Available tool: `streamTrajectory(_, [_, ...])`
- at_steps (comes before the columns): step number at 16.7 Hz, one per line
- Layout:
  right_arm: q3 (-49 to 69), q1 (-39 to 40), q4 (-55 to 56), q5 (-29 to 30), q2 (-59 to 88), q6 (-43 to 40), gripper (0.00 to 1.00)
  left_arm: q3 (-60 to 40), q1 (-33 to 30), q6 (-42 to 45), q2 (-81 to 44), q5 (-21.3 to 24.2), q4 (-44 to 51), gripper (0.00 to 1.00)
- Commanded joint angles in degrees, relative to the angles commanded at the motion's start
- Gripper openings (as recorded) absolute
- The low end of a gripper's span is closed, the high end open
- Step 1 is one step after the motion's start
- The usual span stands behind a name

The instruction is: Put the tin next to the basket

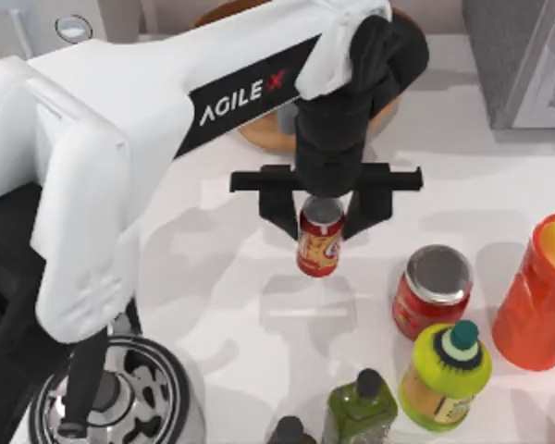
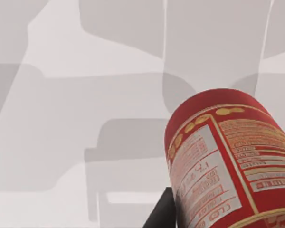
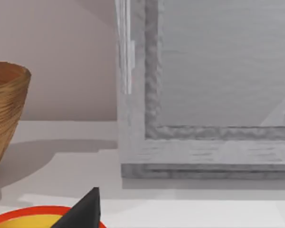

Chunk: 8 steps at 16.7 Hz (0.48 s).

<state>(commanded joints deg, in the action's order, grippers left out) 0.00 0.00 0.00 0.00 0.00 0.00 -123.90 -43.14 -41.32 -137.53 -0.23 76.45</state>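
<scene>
The tin (image 1: 320, 237), a slim red can with a cream label and silver top, hangs above the table's middle. My left gripper (image 1: 324, 217) is shut on it, black fingers on either side. The tin's shadow lies on the white table below it. In the left wrist view the tin (image 2: 228, 159) is close up, tilted, over the bare tabletop. The wicker basket (image 1: 262, 136) stands just behind the gripper at the table's back, mostly hidden by my left arm. The basket's brown wall (image 3: 4, 109) also shows in the right wrist view, along with a dark part of my right gripper (image 3: 83, 211).
Right of the tin stand a squat red jar with a grey lid (image 1: 432, 289) and a tall orange-red container (image 1: 543, 291). A yellow-green bottle (image 1: 446, 375) and a dark green bottle (image 1: 359, 407) stand near the front. A metal pot (image 1: 120, 398) sits front left, a grey cabinet (image 1: 523, 60) back right.
</scene>
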Motion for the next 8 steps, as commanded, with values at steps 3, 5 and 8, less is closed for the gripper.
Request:
streamTrajectory(3, [0.0, 0.0, 0.0, 0.0, 0.0, 0.0, 1.0, 0.24, 0.2, 0.14, 0.14, -0.03, -0.11, 0.0])
streamTrajectory(5, [0.0, 0.0, 0.0, 0.0, 0.0, 0.0, 1.0, 0.99, 0.13, 0.07, 0.01, 0.05, -0.82, 0.0])
streamTrajectory(8, [0.0, 0.0, 0.0, 0.0, 0.0, 0.0, 1.0, 1.75, 0.02, 0.02, -0.03, 0.0, -1.78, 0.0])
